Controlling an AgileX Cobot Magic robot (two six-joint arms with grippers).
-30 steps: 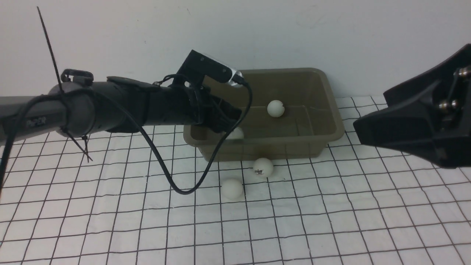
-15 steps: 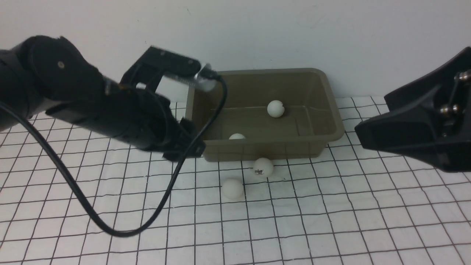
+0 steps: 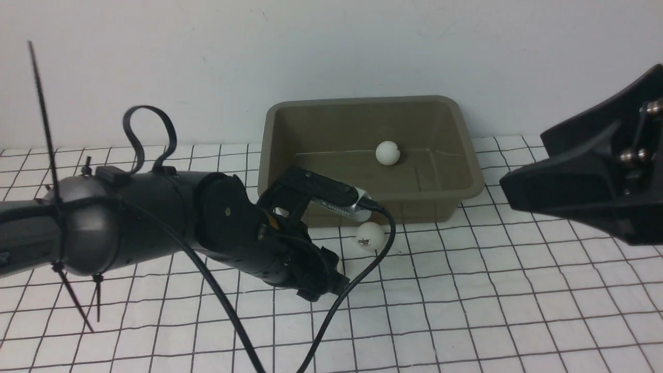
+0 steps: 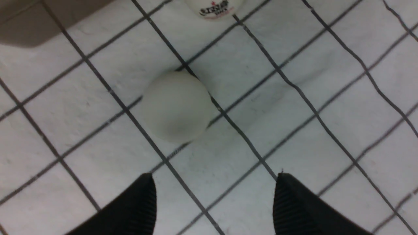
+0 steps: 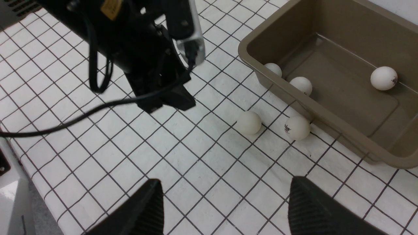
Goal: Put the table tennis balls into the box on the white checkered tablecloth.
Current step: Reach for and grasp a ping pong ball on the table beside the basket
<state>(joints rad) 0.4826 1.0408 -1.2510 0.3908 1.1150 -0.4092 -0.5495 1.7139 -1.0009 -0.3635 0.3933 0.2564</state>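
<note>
The olive-brown box (image 3: pixel 362 101) stands at the back of the white checkered tablecloth (image 3: pixel 466 311). Three table tennis balls lie inside it: two by the near wall (image 5: pixel 273 69) (image 5: pixel 301 85) and one at the far side (image 5: pixel 383 78). On the cloth just before the box rest a plain ball (image 4: pixel 176 106) and a logo ball (image 3: pixel 370 236). My left gripper (image 4: pixel 215 182) hangs open low over the cloth, the plain ball just ahead of its fingertips, nothing between them. Nearer the camera and higher, my right gripper (image 5: pixel 224 187) is open and empty.
The left arm's black cable (image 3: pixel 357 274) loops through the air above the cloth. The right arm's black body (image 3: pixel 585 181) fills the right side of the front view. A pale wall rises right behind the box.
My left arm has swung from over the box down to the cloth in front of it, now covering the plain ball in the front view. The right arm has not moved.
</note>
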